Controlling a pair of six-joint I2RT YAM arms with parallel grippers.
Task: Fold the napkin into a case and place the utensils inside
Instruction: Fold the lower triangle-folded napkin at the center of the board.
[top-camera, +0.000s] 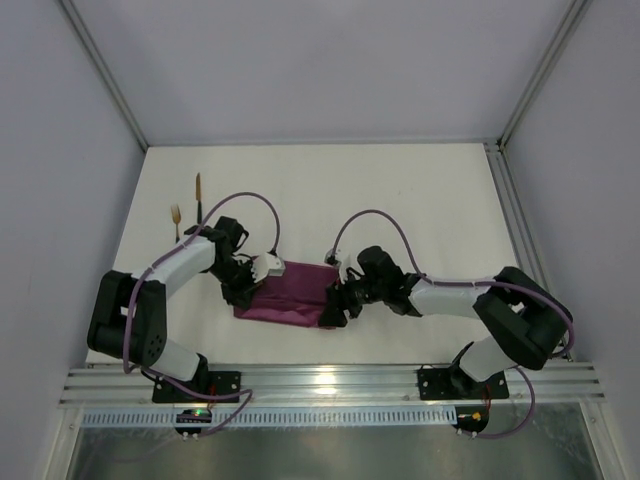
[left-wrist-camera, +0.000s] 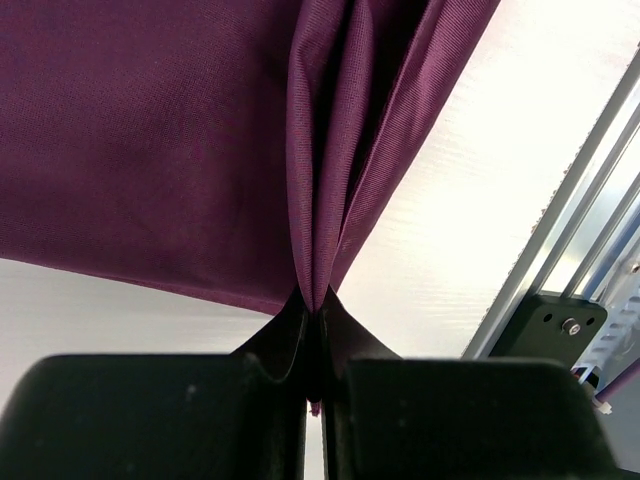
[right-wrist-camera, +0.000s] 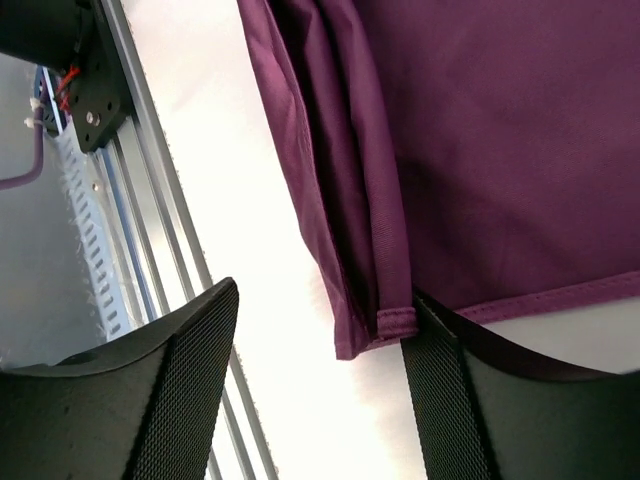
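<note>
The napkin (top-camera: 290, 292) lies half-folded in the middle of the counter (top-camera: 420, 200), just ahead of my bases, its long axis running from 9 to 3 o'clock in the overhead view. My left hand (left-wrist-camera: 315, 325) is clenched on the gathered layers at the 9 o'clock end. My right hand (right-wrist-camera: 320, 320) is released, its fingers (right-wrist-camera: 170, 380) straddling the hemmed corner at the 3 o'clock end. The fork (top-camera: 176, 215) and knife (top-camera: 198, 190) lie side by side toward 10 o'clock, well apart from the cloth and nearer my left arm, so I judge that arm should fetch them

White table (top-camera: 400, 200) enclosed by pale lilac walls (top-camera: 320, 70), aluminium rail (top-camera: 330, 385) in front
</note>
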